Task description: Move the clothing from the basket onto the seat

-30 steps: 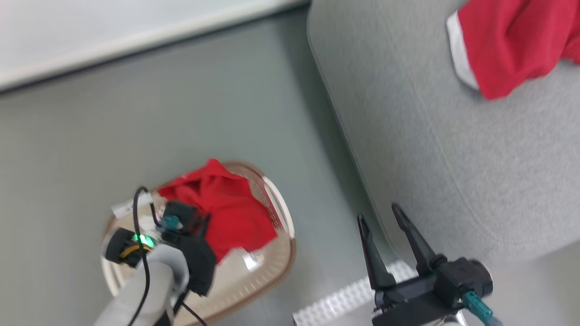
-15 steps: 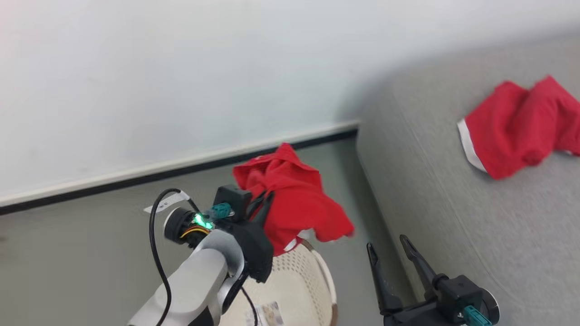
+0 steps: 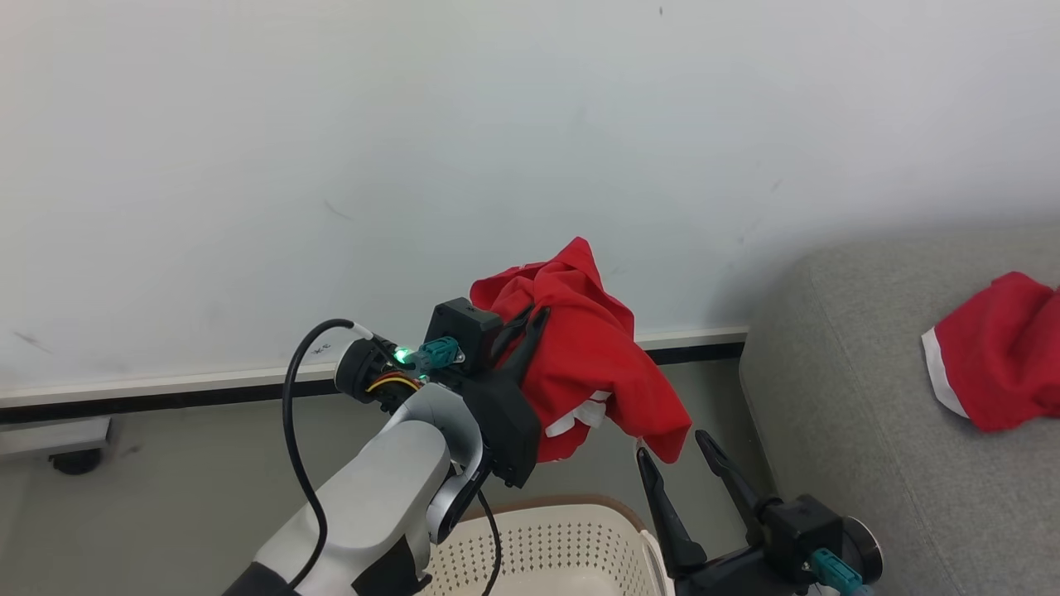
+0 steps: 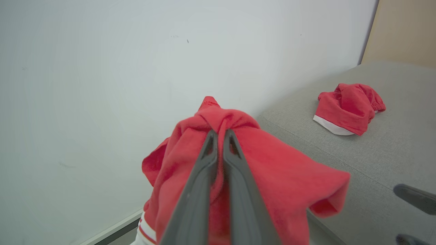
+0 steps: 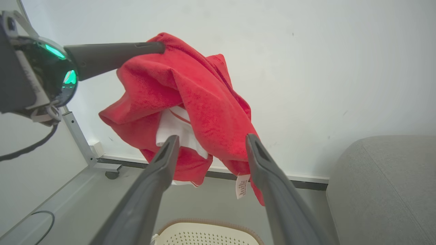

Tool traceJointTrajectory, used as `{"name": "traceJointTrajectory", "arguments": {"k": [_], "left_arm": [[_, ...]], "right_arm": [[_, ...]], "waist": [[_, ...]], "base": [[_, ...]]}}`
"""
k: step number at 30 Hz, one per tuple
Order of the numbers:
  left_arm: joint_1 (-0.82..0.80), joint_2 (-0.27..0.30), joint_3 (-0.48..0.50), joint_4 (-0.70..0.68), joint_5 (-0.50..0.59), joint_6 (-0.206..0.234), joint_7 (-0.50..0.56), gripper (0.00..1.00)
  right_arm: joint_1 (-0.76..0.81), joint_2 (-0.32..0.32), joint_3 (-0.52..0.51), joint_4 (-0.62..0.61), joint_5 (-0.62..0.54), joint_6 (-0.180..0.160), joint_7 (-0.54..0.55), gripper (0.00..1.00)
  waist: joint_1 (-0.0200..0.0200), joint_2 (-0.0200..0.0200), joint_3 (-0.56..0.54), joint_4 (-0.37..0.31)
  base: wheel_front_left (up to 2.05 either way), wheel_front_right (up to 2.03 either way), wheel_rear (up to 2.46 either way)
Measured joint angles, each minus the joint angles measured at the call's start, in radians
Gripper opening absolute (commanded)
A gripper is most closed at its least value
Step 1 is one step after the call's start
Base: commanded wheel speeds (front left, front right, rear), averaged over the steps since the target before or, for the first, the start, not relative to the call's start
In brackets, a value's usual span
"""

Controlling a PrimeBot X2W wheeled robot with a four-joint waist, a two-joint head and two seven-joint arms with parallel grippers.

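We record the seat (image 3: 836, 430) at 3 o'clock in the head view, with one red garment (image 3: 994, 372) lying on it. The basket (image 3: 571, 542) sits at 6 o'clock. The clothing (image 3: 596, 364) hangs above the basket, clear of it, clamped in the left pincer (image 3: 534, 319). The right pincer (image 3: 672, 445) stands apart and empty. In our judgement the carry is in hand. The next move calls for a handover to the right pincer, above the basket.

The seat (image 3: 828, 430) has lots of bare room near its edge; one red garment (image 3: 990, 368) lies farther along, and the wall (image 3: 331, 124) stands right beside it
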Motion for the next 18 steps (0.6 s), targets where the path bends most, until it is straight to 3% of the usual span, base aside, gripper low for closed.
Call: {"name": "traceJointTrajectory", "arguments": {"k": [6, 18], "left_arm": [[0.001, 0.000, -0.024, -0.008, -0.013, 0.000, 0.009, 0.00], [0.004, 0.000, -0.087, -0.075, -0.052, 0.010, 0.062, 0.00]], "right_arm": [[-0.023, 0.000, -0.003, 0.010, -0.014, 0.000, 0.010, 1.00], [-0.100, 0.000, -0.004, 0.096, -0.055, 0.000, 0.086, 1.00]], "waist": [[0.0000, 0.0000, -0.031, 0.033], [0.0002, 0.0002, -0.036, 0.031]], "base": [[0.00, 0.00, 0.00], [0.00, 0.00, 0.00]]}}
